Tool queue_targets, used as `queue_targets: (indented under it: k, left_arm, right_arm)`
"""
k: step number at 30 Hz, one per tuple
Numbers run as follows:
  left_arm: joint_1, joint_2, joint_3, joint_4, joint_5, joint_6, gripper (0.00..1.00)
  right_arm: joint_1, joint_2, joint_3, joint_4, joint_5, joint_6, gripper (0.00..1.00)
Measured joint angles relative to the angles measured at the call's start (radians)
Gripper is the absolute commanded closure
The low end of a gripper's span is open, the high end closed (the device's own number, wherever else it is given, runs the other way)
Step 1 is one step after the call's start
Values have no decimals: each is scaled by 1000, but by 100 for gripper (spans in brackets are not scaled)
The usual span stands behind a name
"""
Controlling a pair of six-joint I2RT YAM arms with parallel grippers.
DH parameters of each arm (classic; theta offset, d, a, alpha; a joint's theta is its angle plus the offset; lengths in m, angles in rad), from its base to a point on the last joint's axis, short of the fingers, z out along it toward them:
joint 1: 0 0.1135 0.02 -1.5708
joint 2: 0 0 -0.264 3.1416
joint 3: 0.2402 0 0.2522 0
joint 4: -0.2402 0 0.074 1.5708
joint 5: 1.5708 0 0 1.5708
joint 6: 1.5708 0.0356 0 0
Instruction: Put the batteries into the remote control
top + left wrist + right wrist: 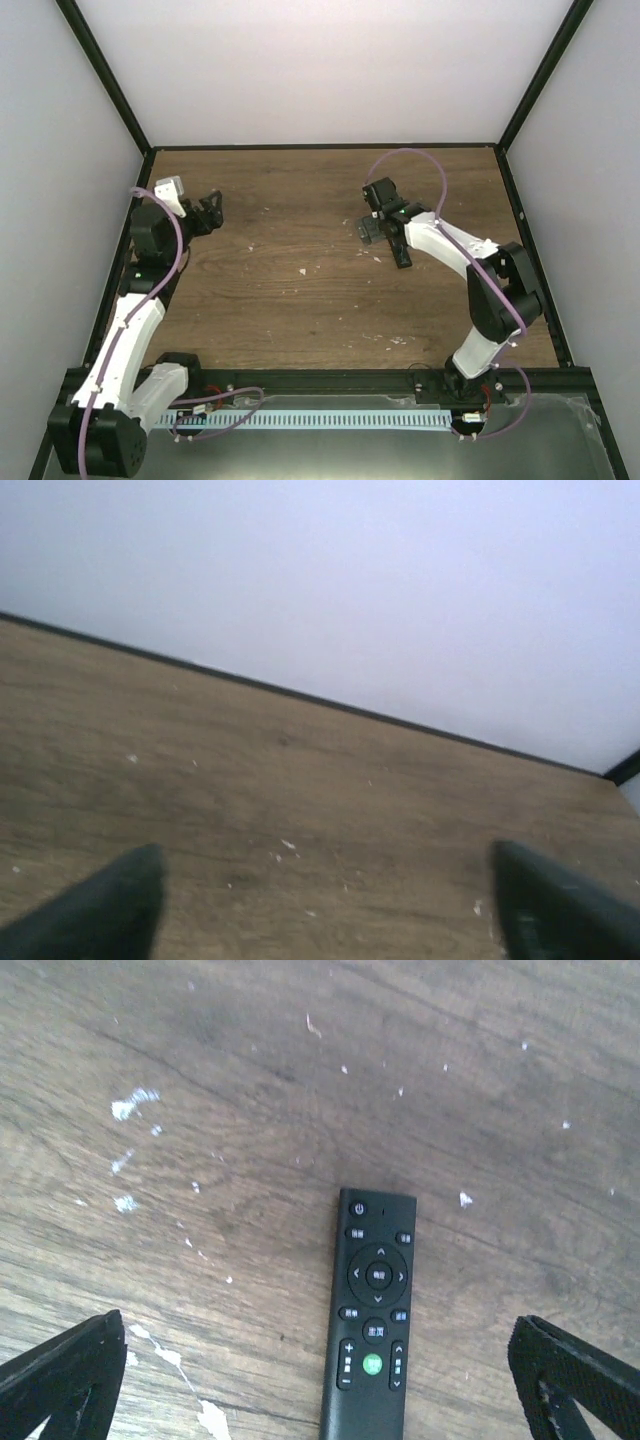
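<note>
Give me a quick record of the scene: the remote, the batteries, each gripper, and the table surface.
remote control: lying flat on the table, buttons up, near end cut off by the right wrist view
batteries: not visible in any view
right gripper: open, fingers either side of the remote control, not touching it
left gripper: open, nothing between its fingers, over the table's left side
table surface: brown wood grain with scattered pale specks
</note>
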Motion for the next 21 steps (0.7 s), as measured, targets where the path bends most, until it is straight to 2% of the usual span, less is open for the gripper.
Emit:
queue_targets:
  k: [4, 8, 16, 21]
  left_arm:
    - [0, -32, 6, 0, -57, 15, 0]
    - [0, 3, 65, -43, -105, 34, 0]
    - [0, 30, 106, -74, -156, 37, 0]
    - [0, 30, 106, -75, -160, 35, 0]
  right_arm:
    - [-1, -22, 0, 31, -18, -2, 0]
    - [-14, -57, -2, 63, -76, 15, 0]
    - [-40, -293, -15, 211, -128, 46, 0]
    - [-42, -339, -15, 256, -106, 46, 0]
